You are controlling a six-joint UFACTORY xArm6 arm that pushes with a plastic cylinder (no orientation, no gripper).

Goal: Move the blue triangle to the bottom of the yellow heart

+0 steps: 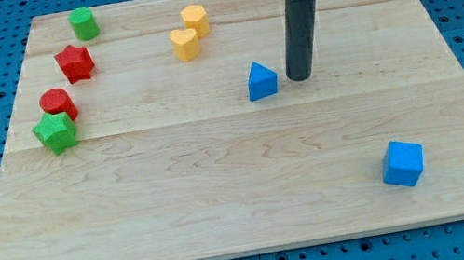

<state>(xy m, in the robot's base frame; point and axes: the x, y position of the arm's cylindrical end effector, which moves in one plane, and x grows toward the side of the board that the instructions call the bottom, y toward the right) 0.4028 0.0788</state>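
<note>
The blue triangle [262,81] lies near the middle of the wooden board, a little toward the view's top. The yellow heart [186,44] lies up and to the left of it, well apart. My tip [301,77] stands just to the right of the blue triangle, with a small gap between them. The rod rises from the tip to the arm at the view's top.
A yellow hexagon [195,19] sits just above and right of the heart. A green cylinder [84,23], red star [74,63], red cylinder [59,104] and green star [55,133] lie at the left. A blue cube [403,164] sits at the lower right.
</note>
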